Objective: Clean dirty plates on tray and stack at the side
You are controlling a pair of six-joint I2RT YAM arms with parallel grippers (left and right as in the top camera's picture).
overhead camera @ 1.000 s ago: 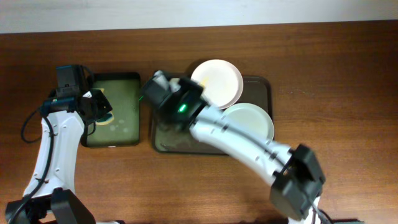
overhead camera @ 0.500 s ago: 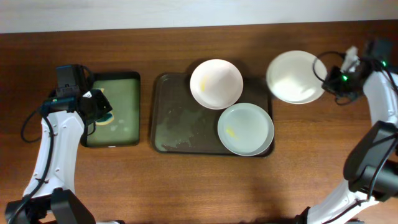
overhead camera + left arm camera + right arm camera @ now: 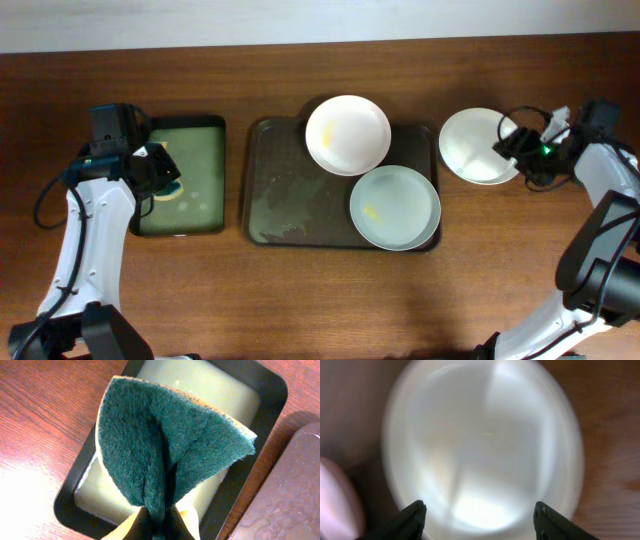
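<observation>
Sponge (image 3: pixel 170 455) is clamped by left gripper (image 3: pixel 159 522) left of tray (image 3: pixel 272 200); right gripper (image 3: pixel 480 517) is held spread above blurred plate (image 3: pixel 480 445) right of tray.

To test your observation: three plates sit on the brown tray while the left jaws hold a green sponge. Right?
No: the overhead view shows only two plates on the brown tray; the third plate lies off it, to the right.

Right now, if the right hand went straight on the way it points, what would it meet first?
The white plate beside the tray; it fills the view ahead of the open right hand, though blur hides how near.
</observation>
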